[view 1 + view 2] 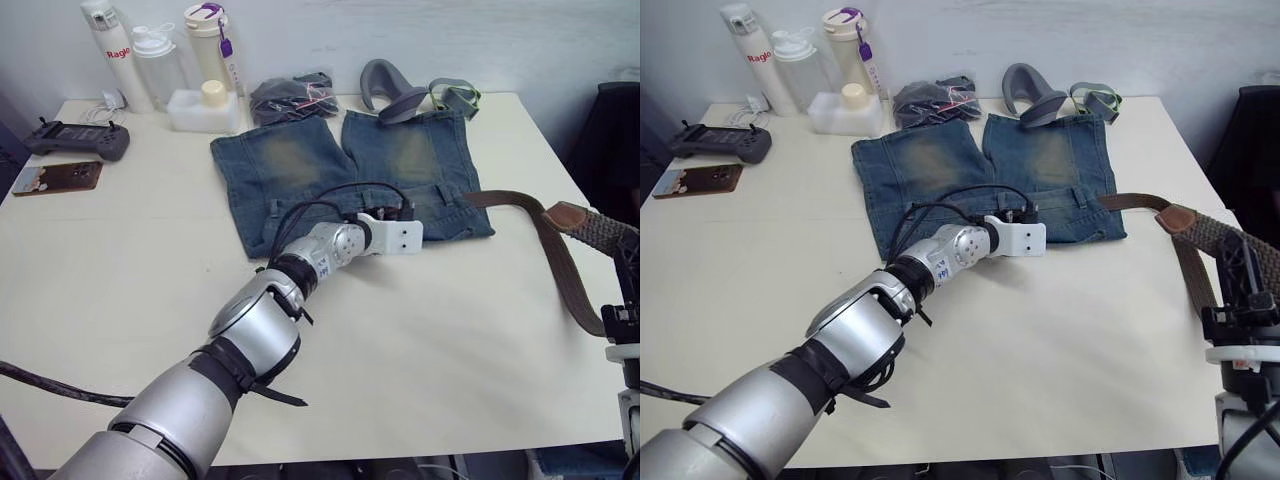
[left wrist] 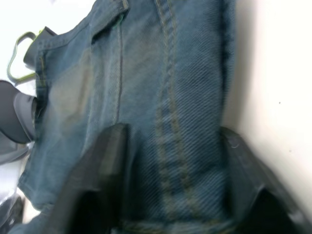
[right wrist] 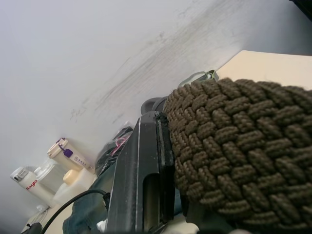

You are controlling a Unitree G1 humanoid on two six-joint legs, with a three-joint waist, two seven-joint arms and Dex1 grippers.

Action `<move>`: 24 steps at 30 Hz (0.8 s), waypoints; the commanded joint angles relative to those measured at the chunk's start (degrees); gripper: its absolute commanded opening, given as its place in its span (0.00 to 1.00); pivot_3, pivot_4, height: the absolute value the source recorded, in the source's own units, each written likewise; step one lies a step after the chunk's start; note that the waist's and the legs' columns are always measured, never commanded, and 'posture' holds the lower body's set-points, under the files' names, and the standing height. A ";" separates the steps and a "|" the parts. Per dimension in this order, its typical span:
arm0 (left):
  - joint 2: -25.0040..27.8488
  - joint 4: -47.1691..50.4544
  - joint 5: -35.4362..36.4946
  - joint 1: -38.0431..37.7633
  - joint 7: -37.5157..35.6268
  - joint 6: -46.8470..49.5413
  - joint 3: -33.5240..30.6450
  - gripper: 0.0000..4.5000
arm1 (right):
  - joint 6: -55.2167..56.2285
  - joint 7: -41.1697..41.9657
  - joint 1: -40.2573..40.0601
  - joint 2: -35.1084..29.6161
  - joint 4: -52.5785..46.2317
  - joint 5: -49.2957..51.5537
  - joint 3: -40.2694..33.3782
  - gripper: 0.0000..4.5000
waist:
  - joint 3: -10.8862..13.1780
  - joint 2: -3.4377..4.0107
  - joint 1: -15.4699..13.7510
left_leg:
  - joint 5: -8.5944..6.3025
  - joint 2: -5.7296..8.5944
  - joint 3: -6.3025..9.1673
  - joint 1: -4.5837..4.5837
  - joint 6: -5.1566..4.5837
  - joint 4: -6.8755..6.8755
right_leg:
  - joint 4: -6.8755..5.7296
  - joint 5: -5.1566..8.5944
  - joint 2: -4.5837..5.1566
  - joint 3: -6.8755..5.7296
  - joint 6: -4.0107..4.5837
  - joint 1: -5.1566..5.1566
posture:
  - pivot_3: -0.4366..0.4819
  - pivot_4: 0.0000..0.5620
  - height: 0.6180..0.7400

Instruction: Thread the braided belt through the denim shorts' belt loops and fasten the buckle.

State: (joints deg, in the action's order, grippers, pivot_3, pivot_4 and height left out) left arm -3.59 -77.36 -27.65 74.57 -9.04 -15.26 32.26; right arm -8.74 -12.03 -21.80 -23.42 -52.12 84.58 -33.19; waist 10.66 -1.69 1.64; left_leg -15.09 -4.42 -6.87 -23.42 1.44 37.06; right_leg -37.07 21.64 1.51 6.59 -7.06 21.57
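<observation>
While the braided belt [image 1: 1200, 235] trails from the denim shorts' [image 1: 345, 175] waistband across the table [image 1: 130, 260] to your right side, your right gripper [image 1: 1242, 275] is clamped on its woven part, lifted. Your left gripper [image 2: 170, 185] rests on the waistband, fingers half open, straddling denim.

The denim shorts [image 1: 345, 175] lie on the counter [image 1: 120, 260], legs toward the far edge. Behind them sit a bagged bundle [image 1: 292, 97] and padded strap [image 1: 388, 88]. The braided belt [image 1: 560, 245] runs rightward from the waistband. Bottles [image 1: 160, 60] stand far left.
</observation>
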 commanded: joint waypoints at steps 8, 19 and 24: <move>9.23 6.47 7.44 -8.25 -31.15 -15.35 -7.47 0.00 | -2.63 -0.22 -2.05 -9.60 -3.72 2.54 0.67 0.00 | -0.03 0.04 0.05 | 0.04 -0.11 -0.10 0.19 0.07 -0.01 | -0.28 0.06 -0.05 0.01 0.11 -0.03 | 0.48 0.27 1.00; 20.81 44.70 25.83 -26.34 -67.52 -7.44 -8.50 0.00 | -8.13 -9.43 -10.04 -19.90 -6.01 13.37 -1.98 0.00 | -0.11 0.13 -0.12 | 0.15 -0.33 -0.05 0.25 0.11 0.21 | -0.67 0.10 -0.03 -0.05 0.18 -0.12 | 0.48 0.27 1.00; 20.38 45.91 22.81 -26.32 -65.48 -6.85 -7.14 0.00 | -11.16 -11.80 -15.59 -23.99 -7.60 13.20 -3.81 0.00 | -0.13 0.12 0.02 | 0.15 -0.19 0.05 0.26 -0.15 0.35 | -0.67 0.01 -0.01 -0.03 0.03 -0.28 | 0.48 0.27 1.00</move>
State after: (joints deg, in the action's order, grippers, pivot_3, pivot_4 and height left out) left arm 18.08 -32.49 -3.84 47.88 -75.63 -21.70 23.72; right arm -19.26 -21.99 -36.90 -45.96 -52.39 98.86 -34.38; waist 10.53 -1.57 1.66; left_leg -14.98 -4.58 -6.74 -23.13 1.21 37.43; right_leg -37.74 21.63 1.52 6.60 -7.06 21.27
